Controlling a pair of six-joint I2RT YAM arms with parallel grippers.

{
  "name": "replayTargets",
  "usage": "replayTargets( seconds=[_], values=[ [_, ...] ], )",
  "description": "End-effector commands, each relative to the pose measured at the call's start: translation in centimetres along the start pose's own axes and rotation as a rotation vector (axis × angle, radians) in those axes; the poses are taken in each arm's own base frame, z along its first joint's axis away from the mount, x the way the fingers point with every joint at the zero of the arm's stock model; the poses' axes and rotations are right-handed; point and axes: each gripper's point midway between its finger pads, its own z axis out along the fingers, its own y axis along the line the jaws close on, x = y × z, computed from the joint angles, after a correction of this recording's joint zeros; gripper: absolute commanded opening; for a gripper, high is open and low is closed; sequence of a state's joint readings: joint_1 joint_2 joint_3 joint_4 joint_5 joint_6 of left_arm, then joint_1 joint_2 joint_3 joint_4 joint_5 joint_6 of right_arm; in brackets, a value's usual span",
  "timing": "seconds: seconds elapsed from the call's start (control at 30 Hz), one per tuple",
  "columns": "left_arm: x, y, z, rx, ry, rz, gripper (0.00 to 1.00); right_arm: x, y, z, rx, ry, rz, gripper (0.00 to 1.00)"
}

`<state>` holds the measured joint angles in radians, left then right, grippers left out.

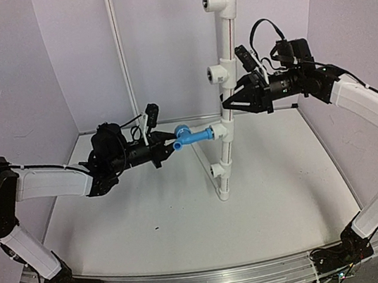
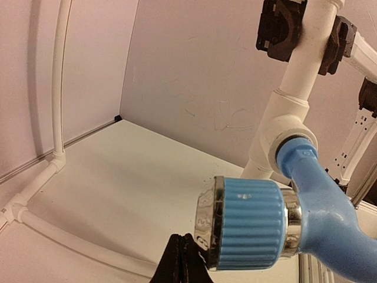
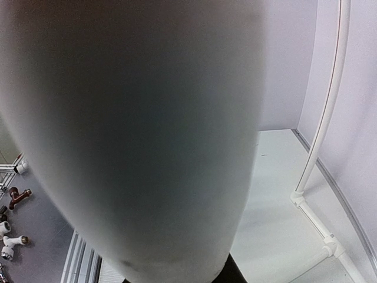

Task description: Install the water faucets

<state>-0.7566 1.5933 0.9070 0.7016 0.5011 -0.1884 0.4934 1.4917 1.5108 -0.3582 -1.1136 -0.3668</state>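
Water faucet [image 1: 193,137], bright blue, sits just left of centre in the top view, above the white counter [image 1: 151,222] and not resting on it. Its far end is seated in the side socket of a white tee fitting [image 1: 220,131] on the upright pipe [image 1: 226,29]. That socket is the only one with anything in it. Three other tees on the same pipe show round mouths, one in the upper middle [image 1: 208,0], one at mid-height [image 1: 213,75] and one low down [image 1: 215,171].

The faucet's long axis lies nearly level, rising slightly toward the right. The ribbed knob [image 2: 247,227] with its silvery rim points left, and the body sweeps up and right into the tee [image 2: 288,127].

The left pincer [image 1: 171,148] is pressed fully together with nothing between its tips, which lie right against the knob's rim [image 2: 184,262]; I cannot tell whether they touch it.

The right pincer [image 1: 226,102] is clamped on the upright pipe above the faucet, with dark fingers [image 2: 278,29] on either side. The pipe [image 3: 135,135] fills the right wrist view.
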Motion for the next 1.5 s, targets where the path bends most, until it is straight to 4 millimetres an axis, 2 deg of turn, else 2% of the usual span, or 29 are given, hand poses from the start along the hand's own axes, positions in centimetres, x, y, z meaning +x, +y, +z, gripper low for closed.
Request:
replayTargets(
  seconds=[0.0,0.2,0.63,0.93,1.1,1.17,1.23,1.4,1.47],
  values=[
    [-9.1,-6.4,-1.4,0.195,-0.185,0.196,0.00,1.7,1.2,0.0,-0.026,0.059,0.233,0.00],
    [-10.3,-7.3,-1.5,0.225,-0.175,0.221,0.00,1.8,1.1,0.0,-0.024,0.061,0.233,0.00],
    [-10.8,-9.5,-2.1,0.339,-0.142,0.206,0.00,2.1,0.3,0.4,-0.013,0.070,0.234,0.00],
    [-11.8,-10.8,-2.6,0.344,-0.137,0.255,0.00,2.2,0.0,0.7,-0.011,0.072,0.238,0.00],
    [-12.5,-11.0,-2.6,0.346,-0.128,0.220,0.01,2.1,-0.3,0.7,-0.008,0.072,0.240,0.00],
    [-13.1,-10.1,-2.5,0.284,-0.125,0.166,0.07,2.2,-0.3,0.7,-0.006,0.073,0.241,0.00],
    [-13.3,-9.2,-2.4,0.220,-0.103,0.109,0.19,2.2,-0.2,0.7,-0.006,0.073,0.240,0.00],
    [-12.7,-7.5,-3.4,0.107,-0.072,-0.035,0.65,2.1,-0.1,0.5,-0.003,0.072,0.233,0.00],
    [-11.9,-6.8,-3.9,0.061,-0.053,-0.113,0.76,2.0,0.1,0.5,-0.004,0.071,0.230,0.00]
  ],
)
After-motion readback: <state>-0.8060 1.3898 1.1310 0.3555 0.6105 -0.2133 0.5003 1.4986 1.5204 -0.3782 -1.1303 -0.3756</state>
